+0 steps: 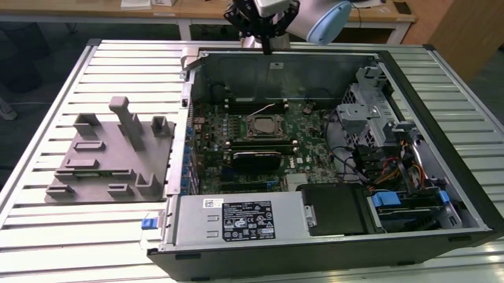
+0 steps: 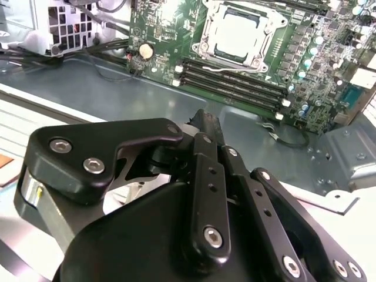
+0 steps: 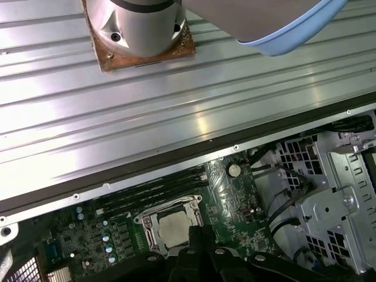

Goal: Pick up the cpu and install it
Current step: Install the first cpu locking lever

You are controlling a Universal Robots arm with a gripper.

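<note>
1. The cpu lies flat in the socket, silvery top plate up, near the middle of the motherboard. It sits just beside the bank of long black memory slots.
2. The motherboard sits on the floor of an open computer case. The case rests on the ribbed metal desk.
3. In the exterior view the gripper hangs above the far wall of the case. It is raised and well apart from the cpu, which lies lower and nearer the case's middle.
4. In both wrist views the cpu shows beyond the gripper's tip, with clear air between them.
5. The gripper has its two black fingers drawn together. Nothing is between them and they touch nothing.
6. The arm comes in over the far edge of the desk, and its wrist turns the gripper to point straight down.
7. In the first wrist view the arm's base stands on the desk just outside the case's wall.
8. A grey fixture tray lies on the desk at the exterior view's left, beside the case and well apart from the gripper.
</note>
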